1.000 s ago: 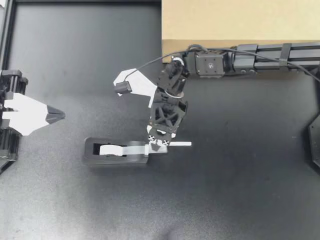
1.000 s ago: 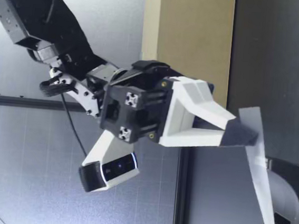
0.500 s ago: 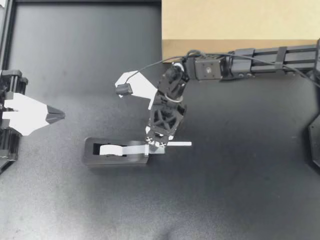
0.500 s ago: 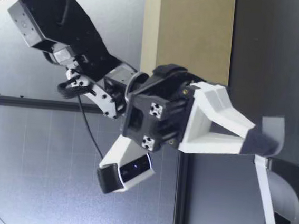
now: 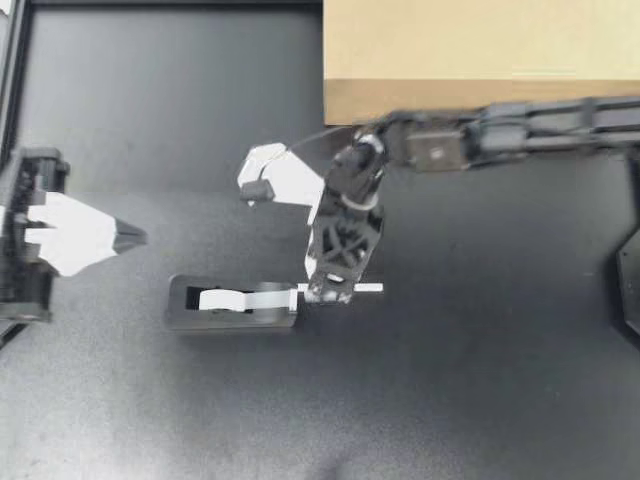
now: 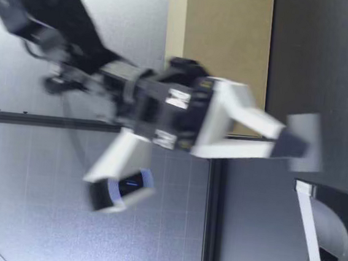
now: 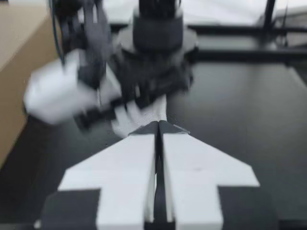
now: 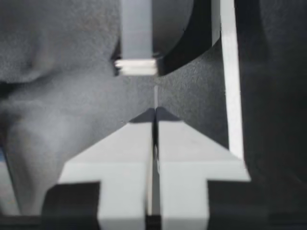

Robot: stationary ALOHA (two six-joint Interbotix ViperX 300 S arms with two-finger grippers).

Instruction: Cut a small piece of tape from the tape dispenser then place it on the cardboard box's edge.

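Your right gripper (image 5: 328,292), clamped shut on the tape piece (image 6: 308,140), has just torn it off the dispenser (image 5: 230,312); the box (image 5: 480,50) is next.

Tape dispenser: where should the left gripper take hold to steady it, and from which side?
Grip the tape dispenser probably at the end nearest the left gripper, coming from above with fingers across its narrow width. It lies long and flat with parallel side walls, and the right gripper, shut on a tape piece, crowds the other end.
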